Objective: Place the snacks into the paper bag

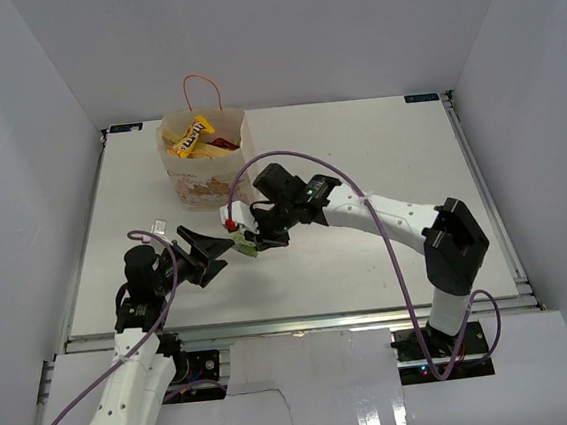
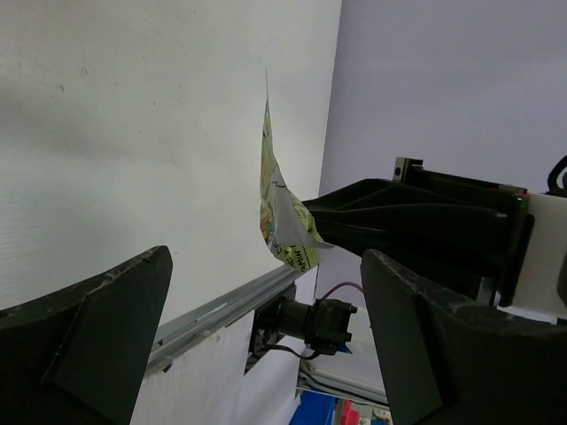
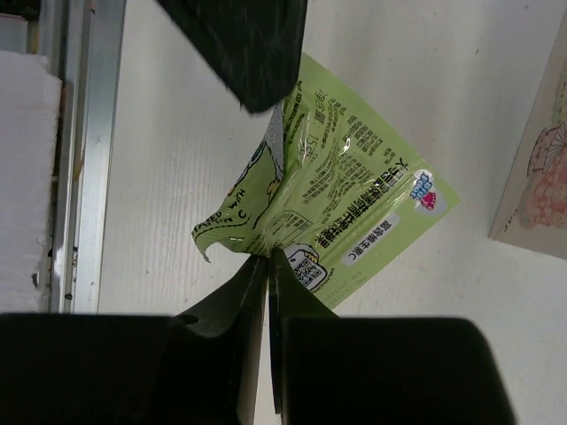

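Observation:
A small green packet (image 1: pixel 245 244) (image 3: pixel 345 199) hangs above the table, and my right gripper (image 1: pixel 253 238) (image 3: pixel 268 258) is shut on its lower edge. In the left wrist view the green packet (image 2: pixel 282 221) shows edge-on, pinched by the right arm's black fingers (image 2: pixel 399 217). My left gripper (image 1: pixel 213 250) (image 2: pixel 266 345) stands open just left of the packet, nothing between its jaws; one of its fingers (image 3: pixel 244 44) overlaps the packet's top. The cream paper bag (image 1: pixel 206 183) (image 3: pixel 540 177) stands upright behind, holding a yellow candy packet (image 1: pixel 192 136) and a red pouch (image 1: pixel 223 143).
A small pale part of the left arm's camera mount shows against the white table (image 1: pixel 357 145). White walls close the table's left, right and back sides. The metal rail (image 3: pixel 84 150) marks the near edge.

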### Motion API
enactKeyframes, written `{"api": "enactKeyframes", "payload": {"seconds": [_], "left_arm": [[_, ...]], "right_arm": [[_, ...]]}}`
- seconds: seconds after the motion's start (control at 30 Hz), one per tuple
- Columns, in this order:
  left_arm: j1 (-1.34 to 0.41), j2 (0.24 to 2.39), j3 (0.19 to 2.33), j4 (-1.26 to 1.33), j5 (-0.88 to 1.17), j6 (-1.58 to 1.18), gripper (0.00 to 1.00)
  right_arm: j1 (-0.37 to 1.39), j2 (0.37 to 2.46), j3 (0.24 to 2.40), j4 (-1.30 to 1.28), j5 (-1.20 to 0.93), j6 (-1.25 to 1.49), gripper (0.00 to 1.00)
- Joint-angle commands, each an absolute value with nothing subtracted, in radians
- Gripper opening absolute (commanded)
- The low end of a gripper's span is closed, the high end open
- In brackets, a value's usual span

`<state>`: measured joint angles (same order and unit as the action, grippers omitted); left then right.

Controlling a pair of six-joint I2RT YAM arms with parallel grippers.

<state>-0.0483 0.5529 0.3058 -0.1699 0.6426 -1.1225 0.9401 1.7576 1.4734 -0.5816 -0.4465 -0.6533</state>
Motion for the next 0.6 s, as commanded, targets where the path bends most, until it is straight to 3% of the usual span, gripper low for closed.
{"api": "enactKeyframes", "payload": {"seconds": [0.0, 0.1, 0.2, 0.4, 0.43, 0.5, 0.57], "left_arm": [[-0.083, 0.580, 0.334, -0.143, 0.600, -1.132, 0.98], [-0.123, 0.612, 0.336, -0.132, 0.571, -1.135, 0.96], [-0.164, 0.644, 0.333, -0.097, 0.546, -1.149, 0.87], [-0.206, 0.716, 0.344, -0.068, 0.520, -1.147, 0.54], [-0.207, 0.722, 0.351, -0.067, 0.506, -1.138, 0.41], [-0.207, 0.727, 0.360, -0.067, 0.500, -1.134, 0.38], [-0.207, 0.739, 0.371, -0.067, 0.488, -1.115, 0.29]], "right_arm": [[0.977, 1.785, 1.540, -0.537, -0.356, -0.629, 0.08], [1.003, 1.805, 1.563, -0.528, -0.319, -0.626, 0.08], [1.028, 1.816, 1.569, -0.512, -0.288, -0.632, 0.08], [1.037, 1.812, 1.578, -0.506, -0.284, -0.627, 0.08], [1.037, 1.803, 1.571, -0.514, -0.296, -0.633, 0.08], [1.037, 1.795, 1.565, -0.515, -0.305, -0.635, 0.08], [1.037, 1.781, 1.551, -0.517, -0.319, -0.634, 0.08]]}}
